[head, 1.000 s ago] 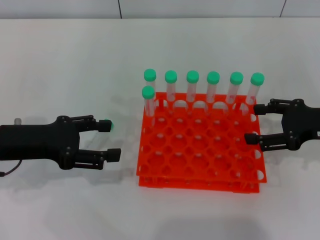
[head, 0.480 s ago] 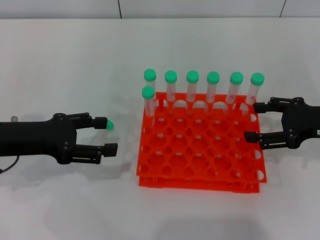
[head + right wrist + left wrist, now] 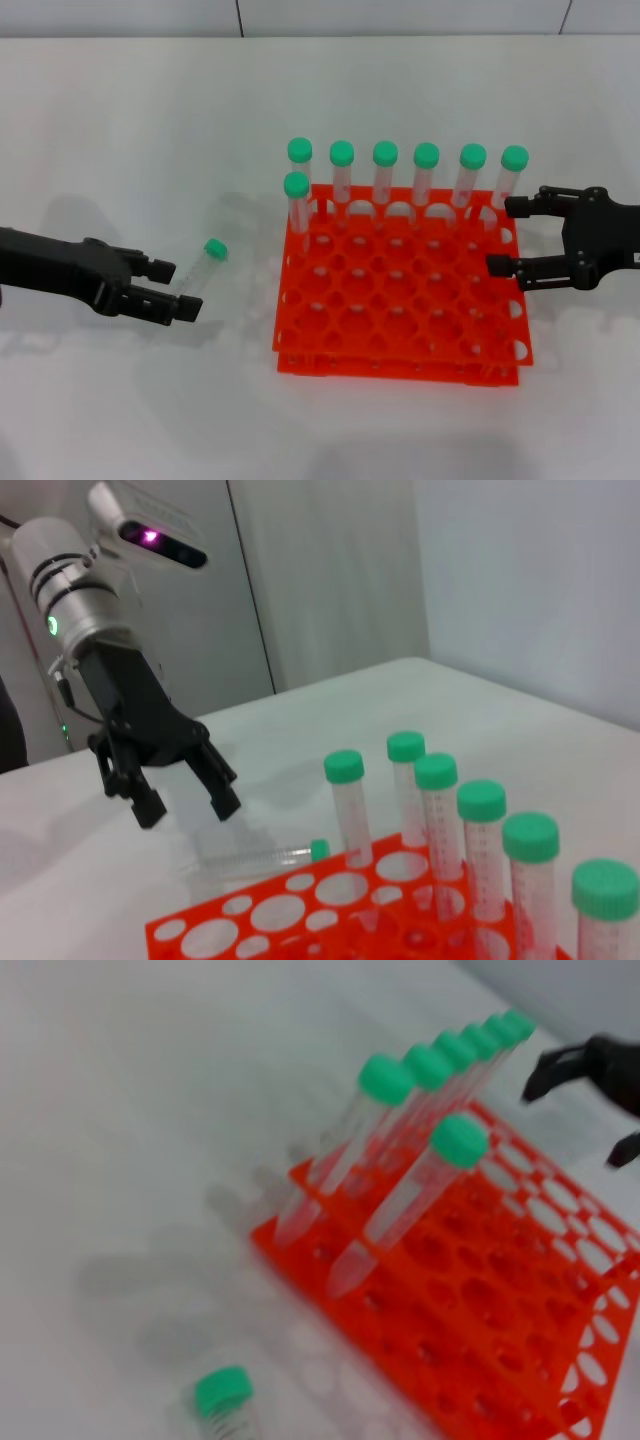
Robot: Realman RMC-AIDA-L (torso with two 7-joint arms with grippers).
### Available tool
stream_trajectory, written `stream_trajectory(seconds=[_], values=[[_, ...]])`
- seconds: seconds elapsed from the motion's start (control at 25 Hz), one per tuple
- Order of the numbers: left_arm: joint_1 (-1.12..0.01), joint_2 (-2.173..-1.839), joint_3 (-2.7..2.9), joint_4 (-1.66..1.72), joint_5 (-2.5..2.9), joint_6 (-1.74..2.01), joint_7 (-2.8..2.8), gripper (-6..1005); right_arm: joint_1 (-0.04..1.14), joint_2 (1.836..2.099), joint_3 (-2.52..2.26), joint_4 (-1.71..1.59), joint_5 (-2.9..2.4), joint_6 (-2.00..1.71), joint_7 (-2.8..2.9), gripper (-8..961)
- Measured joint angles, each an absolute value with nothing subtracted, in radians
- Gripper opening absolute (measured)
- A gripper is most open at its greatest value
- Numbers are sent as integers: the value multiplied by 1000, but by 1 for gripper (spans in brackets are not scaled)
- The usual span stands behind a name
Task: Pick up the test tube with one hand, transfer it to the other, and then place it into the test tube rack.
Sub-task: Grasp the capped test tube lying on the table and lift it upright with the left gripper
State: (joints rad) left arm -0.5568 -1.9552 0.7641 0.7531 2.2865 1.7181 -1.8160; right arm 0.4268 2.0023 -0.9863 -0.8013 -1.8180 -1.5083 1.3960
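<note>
On the white table, left of the test tube rack: the test tube, lying flat, green cap toward the far side, untouched. Left gripper: just beside the tube's near end, fingers parted, holding nothing. Right gripper: over the rack's right edge, fingers spread wide, empty. Rack holds seven standing capped tubes along its far rows.

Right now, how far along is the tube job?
Seven capped tubes already stand in the test tube rack. The eighth, the test tube, lies loose on the table, not gripped. The left gripper sits open just beside it. The right gripper waits open at the rack's right edge. Pickup, handover and placing all remain.
</note>
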Motion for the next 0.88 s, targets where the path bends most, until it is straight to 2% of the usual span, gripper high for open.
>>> stream_trajectory(seconds=[0.56,0.88], values=[[-710,-1924,772,810,2599,1780,-1967,879,427,2009,-986,-816,-1794,-1516,1400,859],[-780,-1939,783,804,2756,1789,-1987,879,437,2009,-986,-816,-1780,-1513,1399,859]])
